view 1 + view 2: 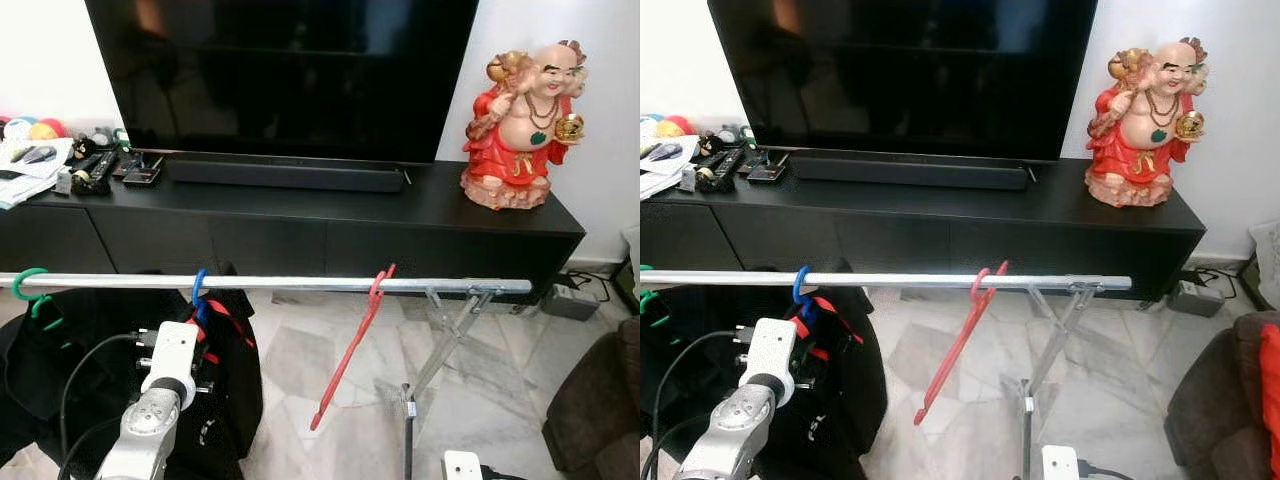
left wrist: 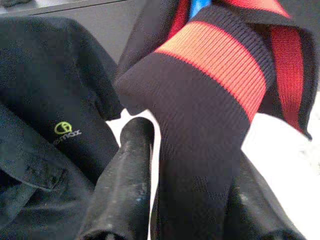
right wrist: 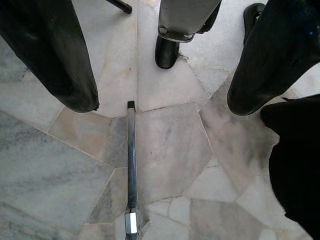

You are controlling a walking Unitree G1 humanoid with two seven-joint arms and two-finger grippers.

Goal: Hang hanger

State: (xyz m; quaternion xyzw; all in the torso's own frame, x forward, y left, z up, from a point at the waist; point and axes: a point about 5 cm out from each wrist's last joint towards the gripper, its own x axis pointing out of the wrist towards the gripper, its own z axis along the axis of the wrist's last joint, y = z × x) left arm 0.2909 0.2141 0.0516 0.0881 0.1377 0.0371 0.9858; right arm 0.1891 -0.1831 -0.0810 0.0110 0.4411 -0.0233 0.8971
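A silver rail [image 1: 300, 284] runs across in front of me. A blue hanger hook [image 1: 199, 285] sits on it, carrying a black garment with red stripes [image 1: 225, 340]. A bare red hanger [image 1: 350, 350] hangs tilted further right, and a green hanger [image 1: 28, 290] hangs at the far left. My left arm [image 1: 165, 385] reaches up under the blue hook. In the left wrist view my left gripper [image 2: 195, 160] is open, with the striped garment [image 2: 210, 100] between its fingers [image 2: 125, 190] and a thin gap beside one finger. My right gripper [image 3: 165, 102] hangs low, open, over the floor.
Behind the rail stands a black TV cabinet [image 1: 300, 225] with a TV [image 1: 280, 70], a soundbar and a red figurine [image 1: 520, 120]. The rack's crossed legs [image 1: 440, 350] stand on the marble floor [image 1: 300, 390]. Dark clothes [image 1: 60, 360] hang at the left, and a brown seat [image 1: 600, 410] is at the right.
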